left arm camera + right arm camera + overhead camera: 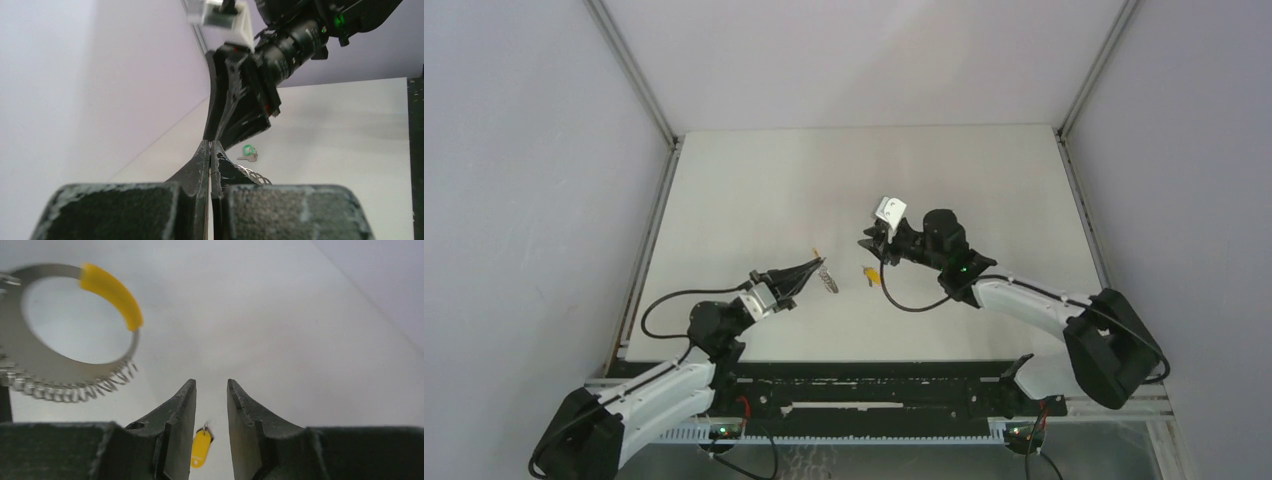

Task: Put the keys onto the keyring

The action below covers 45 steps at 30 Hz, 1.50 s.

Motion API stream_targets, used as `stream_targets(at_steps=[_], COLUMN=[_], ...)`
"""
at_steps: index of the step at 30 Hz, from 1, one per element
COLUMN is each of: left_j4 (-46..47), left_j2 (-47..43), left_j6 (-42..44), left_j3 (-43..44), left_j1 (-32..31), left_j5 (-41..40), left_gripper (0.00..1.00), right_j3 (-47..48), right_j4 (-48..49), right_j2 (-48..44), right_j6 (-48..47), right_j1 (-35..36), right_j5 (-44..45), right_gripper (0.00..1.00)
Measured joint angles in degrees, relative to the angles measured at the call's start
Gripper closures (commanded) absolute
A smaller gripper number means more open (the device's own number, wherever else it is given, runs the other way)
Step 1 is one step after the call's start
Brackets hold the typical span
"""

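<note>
My left gripper (812, 267) is shut on the keyring (827, 279), a grey metal ring with a yellow section (107, 287) and a coil of spring (75, 390) along its rim; it hangs above the table. In the left wrist view the fingers (202, 160) are pressed together, with the coil (252, 175) showing beside them. My right gripper (211, 385) is open just right of the ring, with nothing between its fingers. Below it on the table lies the key with the yellow-orange head (201, 449) (871, 272). The green-headed key (248, 150) lies under the right gripper (235, 100).
The white table (984, 180) is walled by grey panels on the left, back and right. A black cable (904, 300) loops from the right arm over the table near the keys.
</note>
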Motion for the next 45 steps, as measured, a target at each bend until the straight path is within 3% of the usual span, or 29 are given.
stream_targets(at_steps=[15, 27, 45], left_j4=[7.3, 8.0, 8.6], left_j2=[5.9, 6.3, 6.0], left_j6=[-7.6, -10.5, -11.1], left_j3=[0.0, 0.2, 0.2], left_j1=[1.4, 1.5, 1.5], left_j5=[5.2, 11.1, 13.6], left_gripper=[1.00, 1.00, 1.00], right_j3=[-2.4, -2.4, -0.3], right_j4=[3.0, 5.5, 6.9], right_j2=[-14.6, -11.3, -6.0], right_j6=[-10.6, -13.1, -12.8], right_j1=[1.7, 4.3, 4.9], right_j5=[-22.4, -28.3, -32.4], right_gripper=[0.70, 0.74, 0.79])
